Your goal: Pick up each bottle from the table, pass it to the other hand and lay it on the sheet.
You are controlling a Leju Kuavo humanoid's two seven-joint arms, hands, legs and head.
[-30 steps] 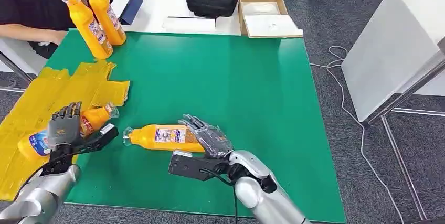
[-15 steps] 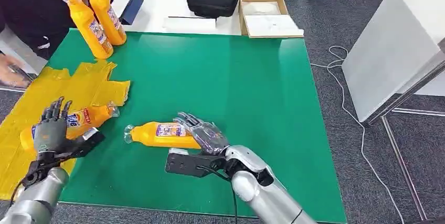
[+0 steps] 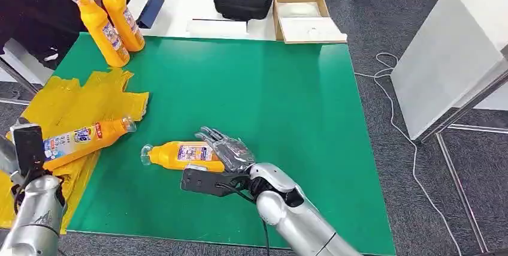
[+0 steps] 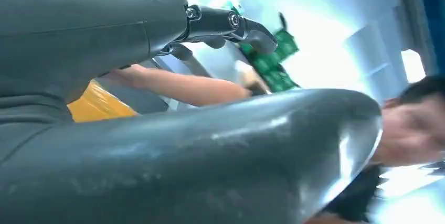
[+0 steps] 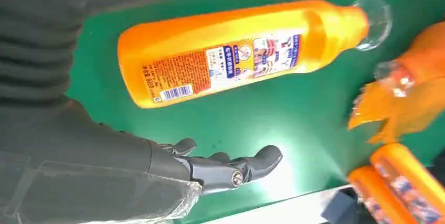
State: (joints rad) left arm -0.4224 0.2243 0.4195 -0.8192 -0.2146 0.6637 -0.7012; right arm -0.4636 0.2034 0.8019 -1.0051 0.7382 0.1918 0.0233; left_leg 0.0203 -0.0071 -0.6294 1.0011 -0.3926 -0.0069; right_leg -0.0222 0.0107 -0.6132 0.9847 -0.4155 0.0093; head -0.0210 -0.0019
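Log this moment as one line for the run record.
left robot hand: open, holds nothing | right robot hand: open beside lying bottle on green mat | one bottle on yellow sheet

Orange bottle (image 5: 231, 56) lying on green mat (image 5: 294, 114), fingers (image 5: 231, 169) apart beside it.

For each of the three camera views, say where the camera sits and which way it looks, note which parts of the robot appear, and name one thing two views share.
Head view: high on the robot, looking forward and down at the green table; both silver arms rise from below, the right robot hand by the lying bottle.
Left wrist view: behind the left robot hand, facing a person; grey cover and dark fingers loom large.
Right wrist view: behind the right robot hand, facing the table; fingers open beside the bottle.
Shared: head and right wrist views both show that bottle.
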